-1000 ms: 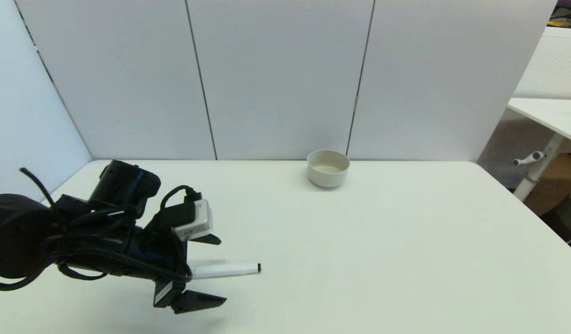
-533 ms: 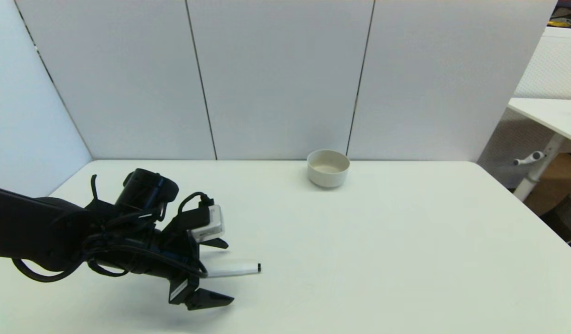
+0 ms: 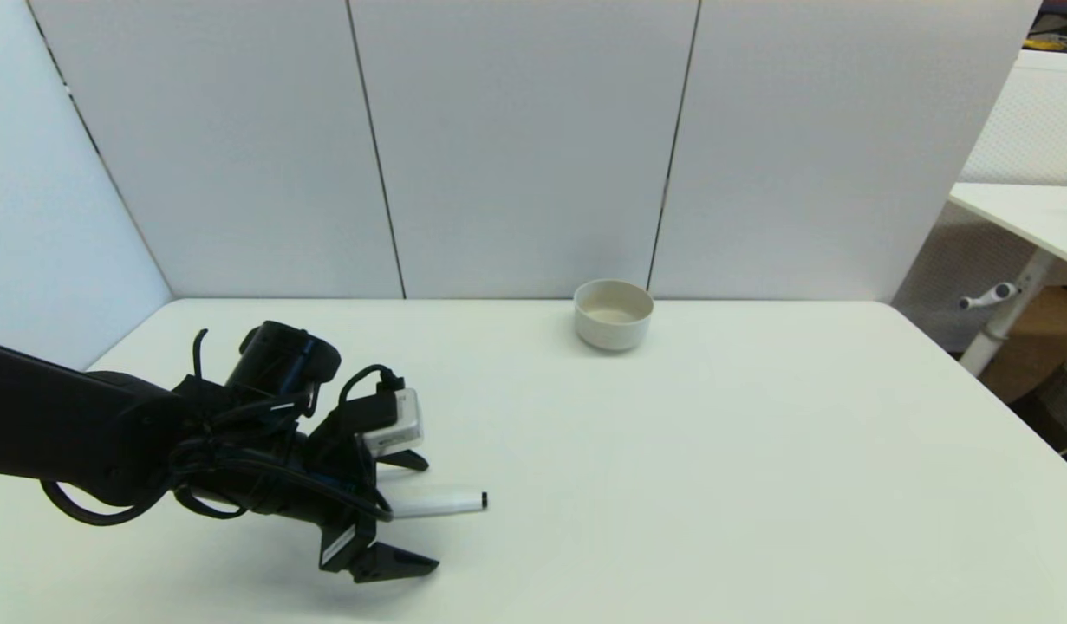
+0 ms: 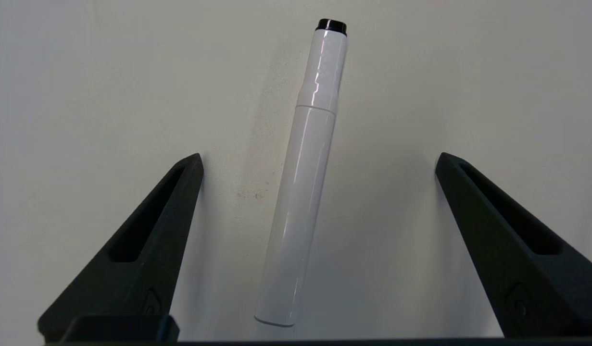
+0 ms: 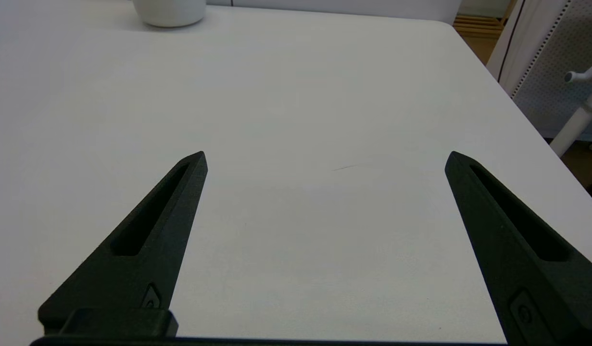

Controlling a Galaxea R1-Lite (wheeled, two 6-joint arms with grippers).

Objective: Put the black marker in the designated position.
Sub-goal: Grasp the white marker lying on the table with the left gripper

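The black marker (image 3: 438, 501) is a slim white barrel with a black tip, lying flat on the white table (image 3: 672, 485) at the near left. My left gripper (image 3: 427, 513) is open and low over the table, one finger on each side of the marker's near end. In the left wrist view the marker (image 4: 303, 192) lies between the two spread fingers (image 4: 146, 250) without touching either, within the open left gripper (image 4: 318, 161). The designated position has no visible mark. My right gripper (image 5: 326, 158) is open over bare tabletop, outside the head view.
A small white bowl (image 3: 613, 313) stands near the back wall, right of centre, and also shows in the right wrist view as the bowl (image 5: 170, 10). Grey partition panels close the back and left. The table's right edge (image 3: 975, 381) drops toward a neighbouring desk.
The left arm has reached forward and to the right and sunk lower, bringing its open fingers further along the marker. The marker has stayed where it lay.
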